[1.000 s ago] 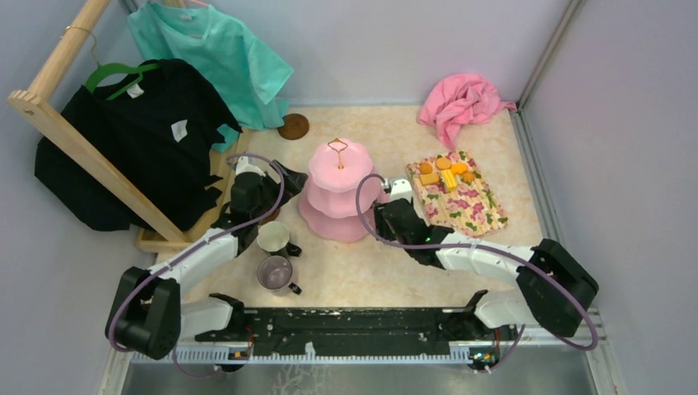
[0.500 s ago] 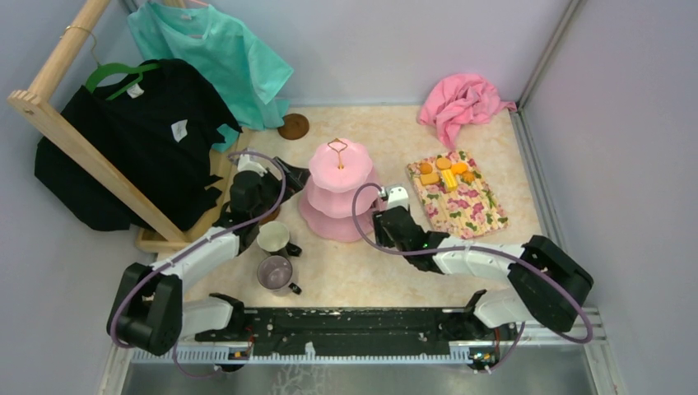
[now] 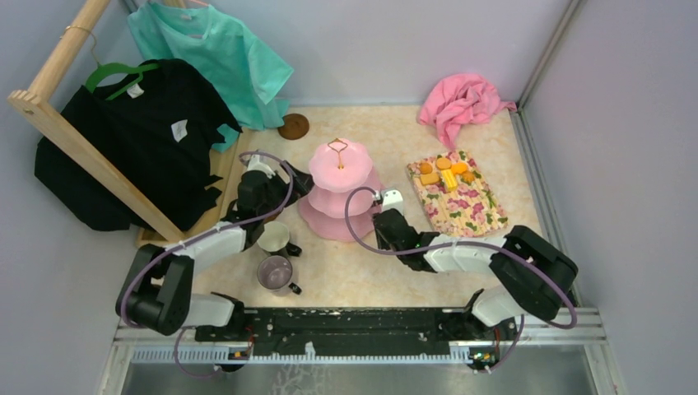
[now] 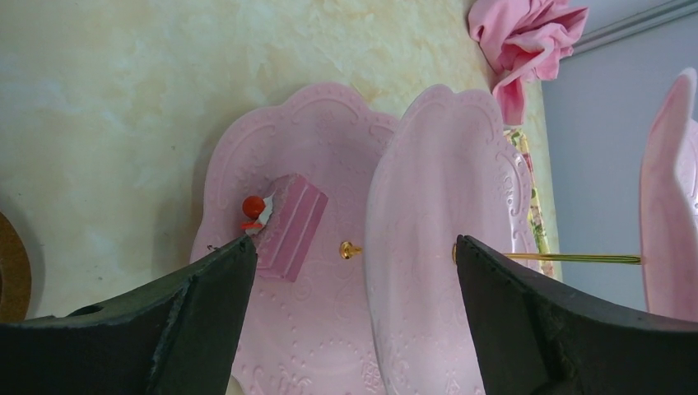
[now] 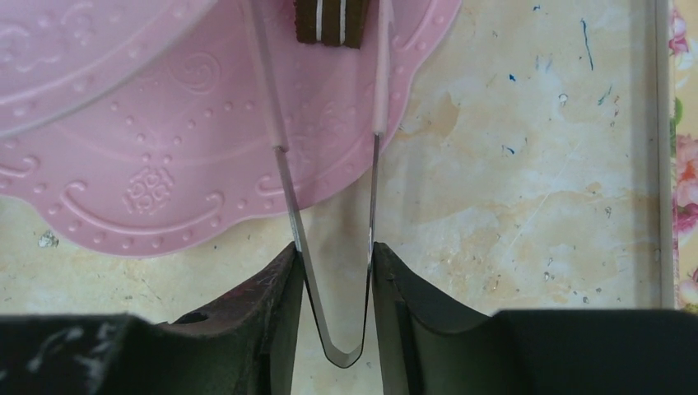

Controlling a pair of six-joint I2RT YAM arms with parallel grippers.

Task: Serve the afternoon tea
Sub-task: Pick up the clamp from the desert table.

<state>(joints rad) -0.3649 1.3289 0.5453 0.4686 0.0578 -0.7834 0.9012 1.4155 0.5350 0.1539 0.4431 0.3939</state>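
Observation:
The pink three-tier cake stand [image 3: 336,197] with its gold loop [image 3: 337,148] stands mid-table. My right gripper [image 5: 333,255] is shut on metal tongs [image 5: 290,197]. The tongs' white tips reach over the bottom tier [image 5: 165,164], one on each side of a brown layered snack [image 5: 333,20]. My left gripper [image 4: 354,247] is open at the stand's left side, its jaws spanning the two lower tiers. A pink cake slice [image 4: 288,226] with a red cherry lies on the bottom tier. Orange and yellow snacks [image 3: 445,173] sit on the floral mat [image 3: 463,204]. A white mug [image 3: 274,236] and a grey-purple mug [image 3: 276,271] stand near the left arm.
A brown saucer [image 3: 293,126] lies behind the stand, and another [image 4: 11,276] shows at the left edge of the left wrist view. A pink cloth [image 3: 461,103] is bunched at the back right. A wooden rack [image 3: 90,164] with hanging shirts fills the left side.
My right gripper has moved left toward the stand's base and squeezed the tongs narrower. My left gripper has edged right, closer to the stand.

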